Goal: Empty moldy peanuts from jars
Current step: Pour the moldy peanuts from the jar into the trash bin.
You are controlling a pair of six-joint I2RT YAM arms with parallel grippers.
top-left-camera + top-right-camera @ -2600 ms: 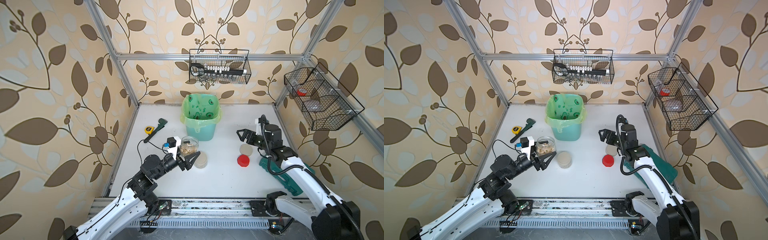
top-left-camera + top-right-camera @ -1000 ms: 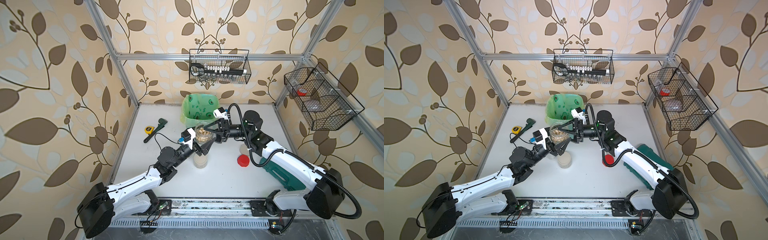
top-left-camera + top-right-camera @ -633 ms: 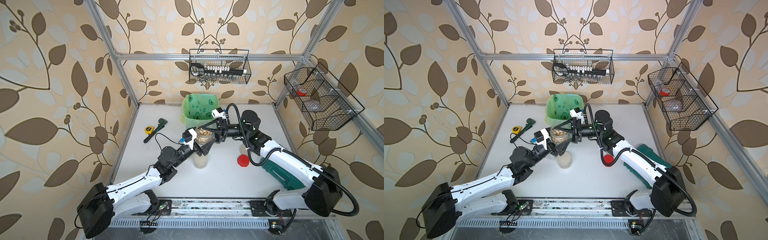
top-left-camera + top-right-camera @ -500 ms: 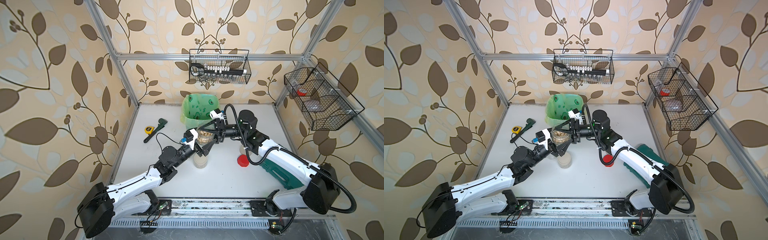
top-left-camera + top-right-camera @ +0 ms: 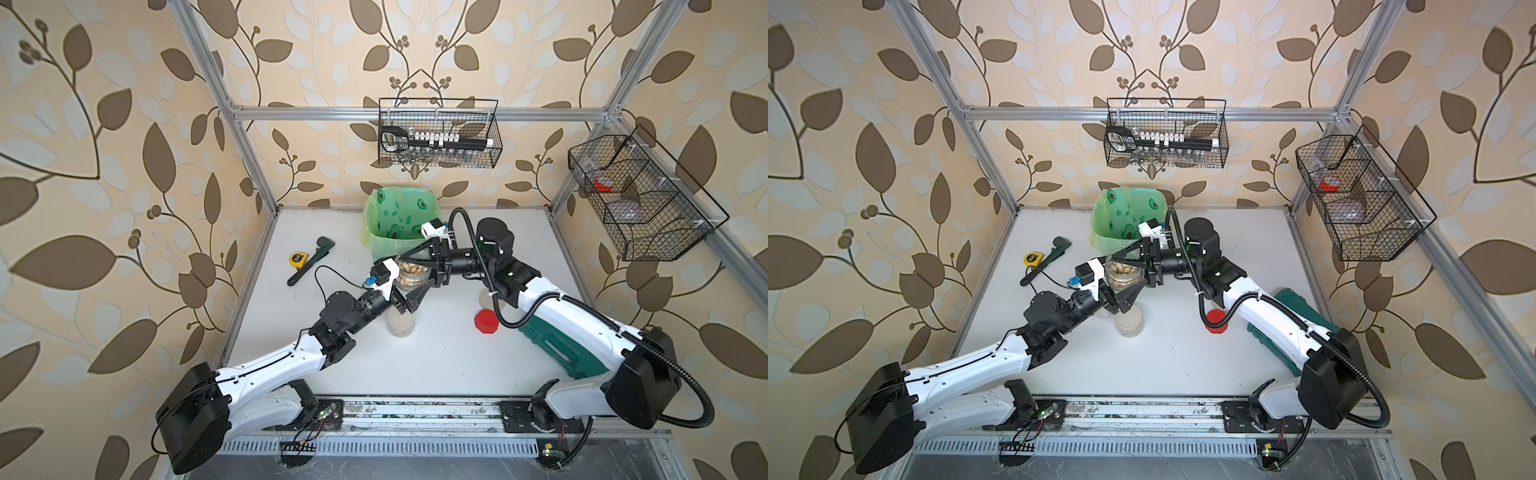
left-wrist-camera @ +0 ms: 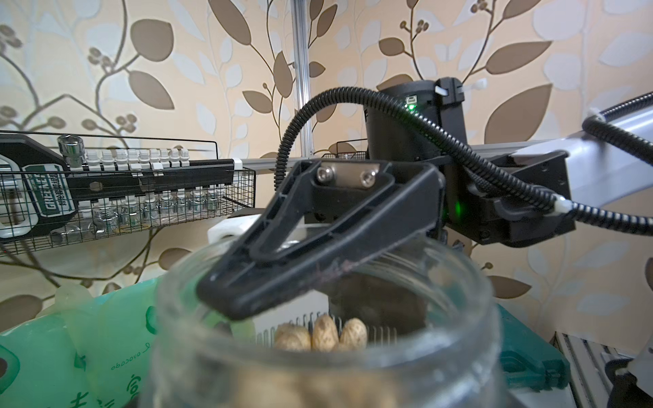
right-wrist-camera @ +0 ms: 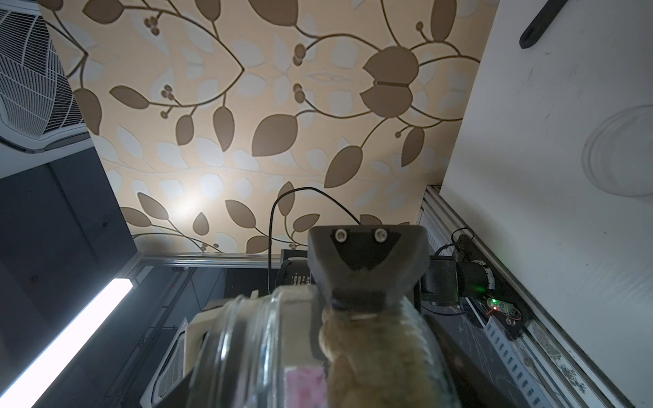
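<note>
Worktop (image 5: pixel 436 365): white, frame-walled, open room toward front edge.
Left tool (image 5: pixel 405 287): clamps open jar (image 5: pixel 409 277) of moldy peanuts (image 5: pixel 409 268) aloft.
Right tool (image 5: pixel 412 274): straddles jar; grip unclear.
Obstacles: bin (image 5: pixel 399 224) behind, lidded jar (image 5: pixel 401 325) below.

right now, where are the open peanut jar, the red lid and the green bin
open peanut jar (image 5: pixel 409 281): in a top view, glass side wall below the rim.
red lid (image 5: pixel 486 322): in a top view, middle of its flat top.
green bin (image 5: pixel 384 245): in a top view, liner-covered front wall.
</note>
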